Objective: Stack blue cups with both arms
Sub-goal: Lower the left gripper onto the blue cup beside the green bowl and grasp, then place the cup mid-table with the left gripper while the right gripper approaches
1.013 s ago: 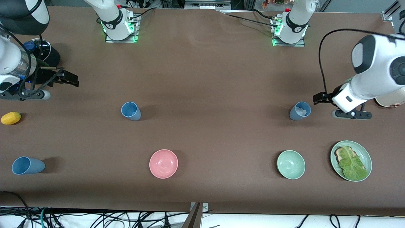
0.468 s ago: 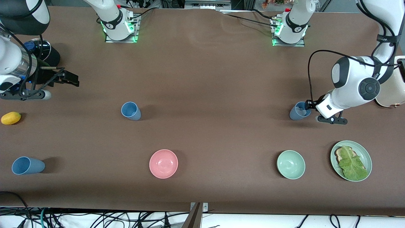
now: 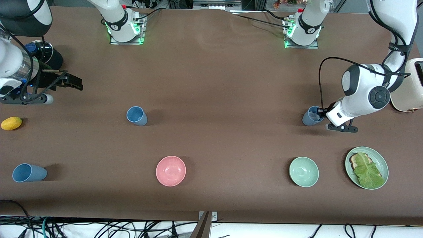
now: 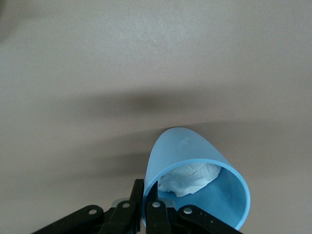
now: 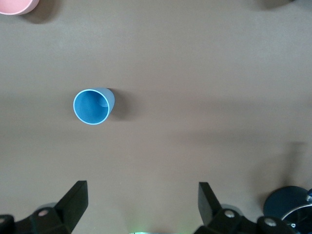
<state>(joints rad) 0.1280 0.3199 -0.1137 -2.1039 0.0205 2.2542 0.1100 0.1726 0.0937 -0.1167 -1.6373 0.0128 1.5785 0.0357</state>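
A grey-blue cup (image 3: 310, 118) with crumpled white paper inside stands toward the left arm's end of the table. My left gripper (image 3: 320, 112) is at its rim. In the left wrist view the gripper (image 4: 147, 187) is shut on the cup's (image 4: 185, 146) wall, one finger inside and one outside. A sky-blue cup (image 3: 136, 115) stands upright toward the right arm's end and also shows in the right wrist view (image 5: 92, 106). My right gripper (image 3: 71, 82) waits open and empty over the table, apart from that cup; its fingers (image 5: 75, 200) stand wide apart in the right wrist view.
Another blue cup (image 3: 28, 173) and a yellow fruit (image 3: 11, 123) sit at the right arm's end. A pink bowl (image 3: 171, 171), a pale green bowl (image 3: 303, 171) and a green plate (image 3: 383, 162) with lettuce lie nearer the front camera. A cream appliance (image 3: 408, 96) stands beside the left arm.
My left arm has swung in and lowered its gripper onto the grey-blue cup's rim, closing on the wall. The right arm has not moved.
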